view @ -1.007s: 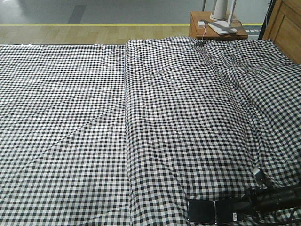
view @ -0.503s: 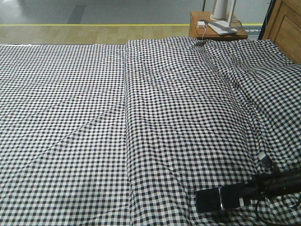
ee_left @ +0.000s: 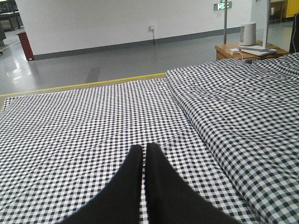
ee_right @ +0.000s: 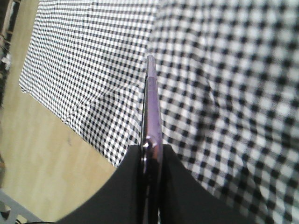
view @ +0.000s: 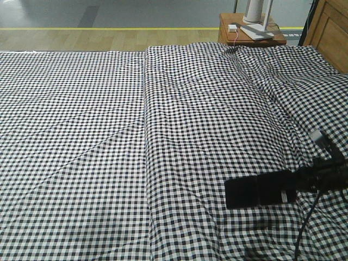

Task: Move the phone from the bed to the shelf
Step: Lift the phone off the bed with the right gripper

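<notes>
**Phone in the right gripper, over the bed**

I see the right gripper (ee_right: 152, 150) clamped on one end of the phone (view: 247, 192). It is a thin, glossy black slab, purplish-pink along its edge in the wrist view, held over the near right part of the gingham bed (view: 81, 136). The left gripper (ee_left: 141, 147) is pressed closed on nothing.

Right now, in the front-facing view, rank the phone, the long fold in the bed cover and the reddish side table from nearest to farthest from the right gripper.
1. Phone: clamped in the right gripper, lower right.
2. Long fold: leftward, along the bed's middle.
3. Side table: past the bed's far edge, top right.
</notes>
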